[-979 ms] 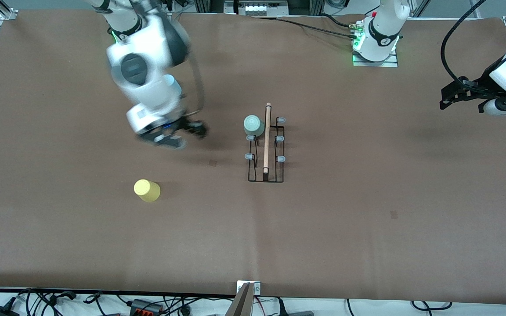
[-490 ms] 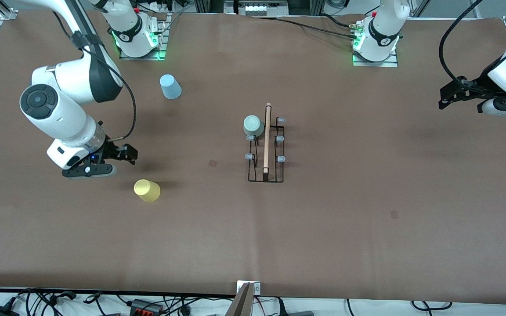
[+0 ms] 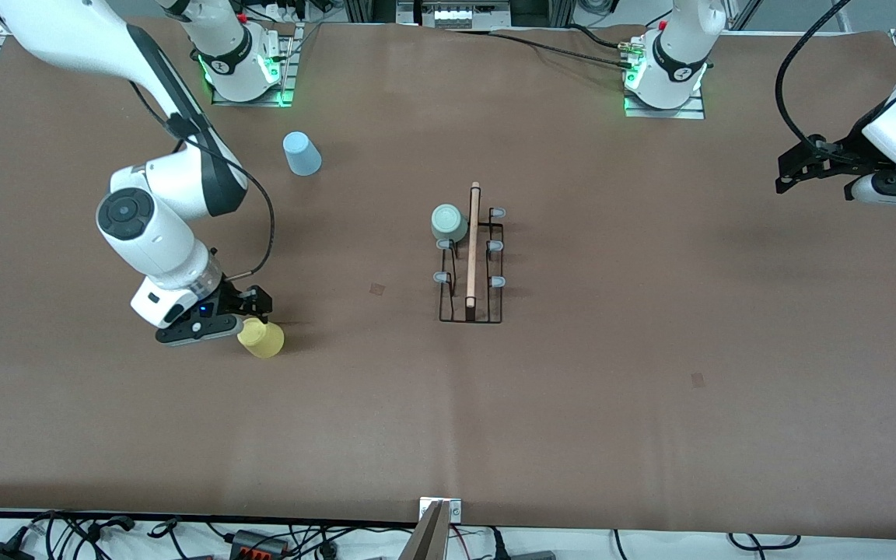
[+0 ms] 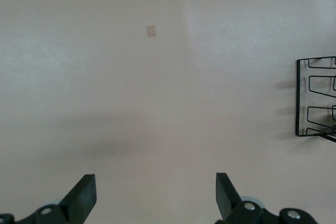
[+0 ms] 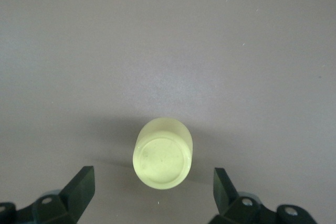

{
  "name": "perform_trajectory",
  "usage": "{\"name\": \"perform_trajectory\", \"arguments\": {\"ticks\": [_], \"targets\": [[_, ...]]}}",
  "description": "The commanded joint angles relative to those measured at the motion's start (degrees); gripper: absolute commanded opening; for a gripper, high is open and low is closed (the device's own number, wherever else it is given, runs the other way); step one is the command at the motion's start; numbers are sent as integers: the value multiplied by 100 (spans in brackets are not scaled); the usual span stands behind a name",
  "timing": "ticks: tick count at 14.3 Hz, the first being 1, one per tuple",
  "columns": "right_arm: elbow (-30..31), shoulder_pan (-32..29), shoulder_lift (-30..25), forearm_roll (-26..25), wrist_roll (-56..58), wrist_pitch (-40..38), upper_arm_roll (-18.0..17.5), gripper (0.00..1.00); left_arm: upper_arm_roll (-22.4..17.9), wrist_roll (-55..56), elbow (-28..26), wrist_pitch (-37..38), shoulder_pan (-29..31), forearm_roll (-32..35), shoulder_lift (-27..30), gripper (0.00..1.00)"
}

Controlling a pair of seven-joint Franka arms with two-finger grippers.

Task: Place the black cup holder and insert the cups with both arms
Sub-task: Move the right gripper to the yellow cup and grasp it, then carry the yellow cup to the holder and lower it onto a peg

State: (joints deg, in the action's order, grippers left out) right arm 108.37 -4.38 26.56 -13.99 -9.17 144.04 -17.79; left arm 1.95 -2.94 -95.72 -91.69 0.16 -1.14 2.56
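The black cup holder (image 3: 473, 257) stands mid-table, with a pale mint-green cup (image 3: 449, 222) on a peg at its end farther from the front camera. Its wire edge (image 4: 297, 98) also shows in the left wrist view. A yellow cup (image 3: 263, 340) stands on the table toward the right arm's end. My right gripper (image 3: 242, 315) is low and open right beside it. In the right wrist view the yellow cup (image 5: 163, 158) shows its closed flat end just ahead of the spread right gripper (image 5: 153, 178), untouched. My left gripper (image 3: 786, 173) waits open and empty over the left arm's end; the left gripper (image 4: 155, 182) looks down on bare table.
A light-blue cup (image 3: 302, 153) stands upside down near the right arm's base (image 3: 242, 66). The brown table cover (image 3: 572, 404) reaches to the table's edges. Cables lie along the edge nearest the front camera.
My right arm has swung away from the middle toward its own end of the table, then come down beside the yellow cup. The left arm has barely moved.
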Motion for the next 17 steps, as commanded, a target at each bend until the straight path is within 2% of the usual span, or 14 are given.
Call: {"name": "perform_trajectory", "arguments": {"ticks": [1,7,11,12,14,15,17], "targets": [[9,-37,182,-113,-58,360,12,100,-63,-57,71,81,-42,-132,7,100],[167,51,683,-113,-58,1274,232,100,-63,-40,71,81,-42,-132,7,100],[193,51,754,-113,-58,1390,232,100,-54,-57,141,81,-51,-132,-19,100],[194,42,745,-122,-32,1390,241,87,-63,-48,141,81,-51,-132,-19,100],[194,42,719,-122,21,1372,249,32,-63,-48,133,81,-51,-132,-19,100],[185,59,658,-130,3,1355,241,14,-63,-57,141,90,-51,-132,-19,100],[176,147,395,-139,21,1040,241,2,-54,-57,141,81,-51,-132,-19,100]]}}
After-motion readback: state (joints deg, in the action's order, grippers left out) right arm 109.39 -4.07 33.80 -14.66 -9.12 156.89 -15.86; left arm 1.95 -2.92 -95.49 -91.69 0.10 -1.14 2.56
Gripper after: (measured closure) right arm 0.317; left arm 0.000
